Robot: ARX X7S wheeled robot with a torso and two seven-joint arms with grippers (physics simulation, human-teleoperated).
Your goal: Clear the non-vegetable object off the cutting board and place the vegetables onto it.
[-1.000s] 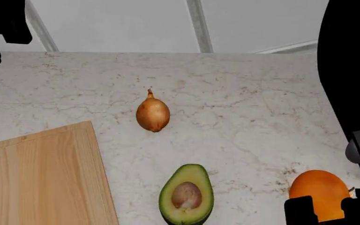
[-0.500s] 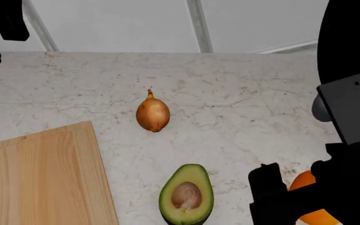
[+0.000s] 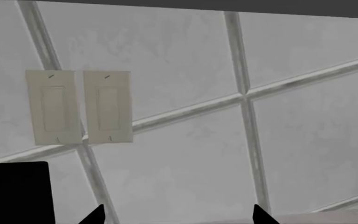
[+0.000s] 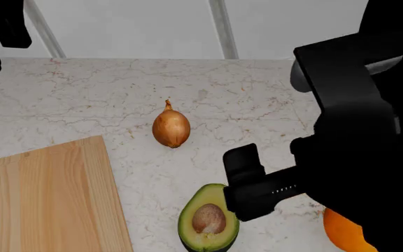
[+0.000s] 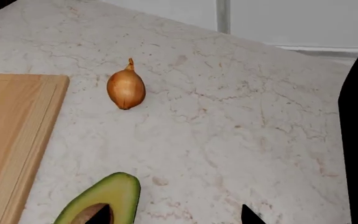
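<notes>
A rectangular light wooden cutting board with fine straight grain fills the lower left of the head view, cut off by the left and bottom edges; nothing lies on its visible part. It rests on a pale marble-veined countertop with a matte, speckled surface. Near the centre of that view a small golden-brown onion with a glossy skin and a pointed stem tip lies on the stone, apart from the board. Lower, at the bottom centre, a halved dark green avocado shows its pale yellow-green flesh and smooth brown pit, its lower end cropped by the frame. At the bottom right a smooth bright orange fruit is mostly hidden behind the black right arm, with only a curved sliver showing.

The right gripper appears in its wrist view only as two dark fingertips at the bottom edge, spread apart with nothing between them, one overlapping the avocado's cut face. The left gripper likewise shows two dark tips set wide, empty, facing a grey tiled wall with two cream switch plates.
</notes>
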